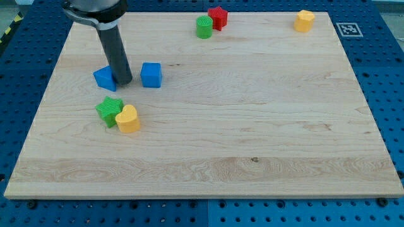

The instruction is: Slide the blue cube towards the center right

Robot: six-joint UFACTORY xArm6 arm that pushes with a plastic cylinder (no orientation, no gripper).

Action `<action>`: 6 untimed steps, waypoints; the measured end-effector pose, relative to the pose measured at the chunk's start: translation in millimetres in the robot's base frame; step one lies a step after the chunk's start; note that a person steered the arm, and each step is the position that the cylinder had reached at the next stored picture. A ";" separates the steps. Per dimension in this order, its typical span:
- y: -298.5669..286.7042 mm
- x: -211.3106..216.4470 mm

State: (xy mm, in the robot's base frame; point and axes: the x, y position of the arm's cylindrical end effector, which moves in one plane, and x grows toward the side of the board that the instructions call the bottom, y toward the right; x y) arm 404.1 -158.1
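A pale wooden tabletop [252, 126] fills most of the view, resting on a blue perforated surface [19, 82]. A dark rod [115, 53] comes down from the view's top left, and its tip [124, 83] meets the wood in the left part of the tabletop. The arm ends in this plain rod. No pincer shows, so whether one is released or clenched cannot be told.

The blue cube [151, 74] sits just beside the tip, on the side towards the view's right, with a narrow strip of bare wood between them. It lies in the left half of the tabletop, well apart from the right edge.

On the tip's other side, towards the view's left, a second blue block [103, 78] sits against the rod. Its shape is partly hidden and cannot be made out.

Below the tip, towards the view's bottom, a green star [110, 111] and a yellow heart [128, 119] lie touching each other, the heart on the right.

Well apart from the tip, up towards the view's top, a green cylinder [204, 28] touches a red block [218, 17]. Far off to the tip's right, in the top right corner, sits a yellow block [304, 21]. A black-and-white marker [348, 29] lies just beyond that corner.
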 end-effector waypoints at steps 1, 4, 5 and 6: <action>-7.6 2.0; 25.5 -9.1; 26.9 -15.9; 26.9 -15.9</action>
State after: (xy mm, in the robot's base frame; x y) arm 388.2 -131.2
